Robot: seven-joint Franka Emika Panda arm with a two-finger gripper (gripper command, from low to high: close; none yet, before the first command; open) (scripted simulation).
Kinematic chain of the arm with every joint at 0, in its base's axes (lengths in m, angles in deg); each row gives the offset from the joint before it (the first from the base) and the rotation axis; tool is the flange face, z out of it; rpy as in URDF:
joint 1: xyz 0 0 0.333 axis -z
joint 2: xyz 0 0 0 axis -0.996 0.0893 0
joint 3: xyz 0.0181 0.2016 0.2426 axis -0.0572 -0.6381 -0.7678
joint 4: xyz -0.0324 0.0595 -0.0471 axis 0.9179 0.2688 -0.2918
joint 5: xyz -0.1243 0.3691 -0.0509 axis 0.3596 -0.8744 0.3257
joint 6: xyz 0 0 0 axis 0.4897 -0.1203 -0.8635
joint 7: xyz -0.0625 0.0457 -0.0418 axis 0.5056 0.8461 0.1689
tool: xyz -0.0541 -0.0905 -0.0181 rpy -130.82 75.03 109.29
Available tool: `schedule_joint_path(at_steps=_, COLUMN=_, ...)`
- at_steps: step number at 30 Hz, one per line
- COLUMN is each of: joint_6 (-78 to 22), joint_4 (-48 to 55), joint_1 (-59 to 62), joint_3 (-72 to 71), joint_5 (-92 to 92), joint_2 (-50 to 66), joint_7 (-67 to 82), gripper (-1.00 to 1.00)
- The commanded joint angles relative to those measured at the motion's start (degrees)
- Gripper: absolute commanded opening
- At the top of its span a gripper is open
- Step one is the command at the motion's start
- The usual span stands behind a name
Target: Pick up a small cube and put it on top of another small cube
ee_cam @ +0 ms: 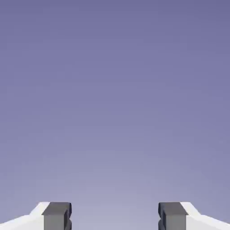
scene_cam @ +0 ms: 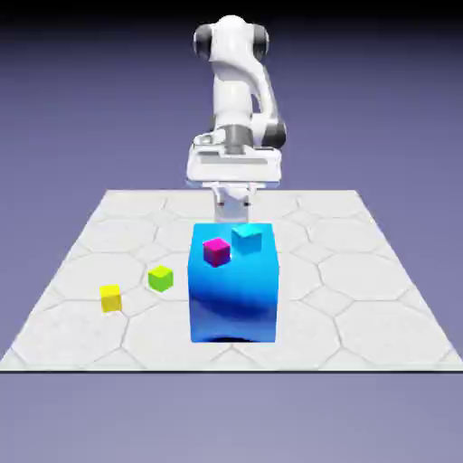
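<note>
The tiny yellow cube (scene_cam: 110,297) lies on the table at the exterior view's left, near the front. Just right of it and a little farther back sits the tiny lime-green cube (scene_cam: 161,278), apart from it. My gripper (scene_cam: 233,213) hangs behind the big blue cube (scene_cam: 233,289), far from both small cubes, its fingertips in view just above that cube's top edge. In the hand view the gripper (ee_cam: 114,216) is open: two grey fingertips (ee_cam: 57,216) stand wide apart with only the blue-violet backdrop between them. No cube shows in the hand view.
A magenta cube (scene_cam: 216,251) and a cyan cube (scene_cam: 247,239) rest on top of the big blue cube, which stands mid-table. The tiled table (scene_cam: 362,298) ends close in front of the cubes.
</note>
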Motion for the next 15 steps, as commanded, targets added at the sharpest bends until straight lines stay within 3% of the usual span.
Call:
schedule_joint_path(at_steps=1, joint_6=-1.13, joint_4=1.43, joint_1=1.21, joint_3=0.47, joint_5=1.85, joint_2=2.02, joint_7=1.63, gripper=0.0)
schedule_joint_path(at_steps=15, joint_6=-18.86, joint_4=16.75, joint_1=17.86, joint_3=10.08, joint_5=17.06, joint_2=31.09, joint_7=27.46, gripper=0.0)
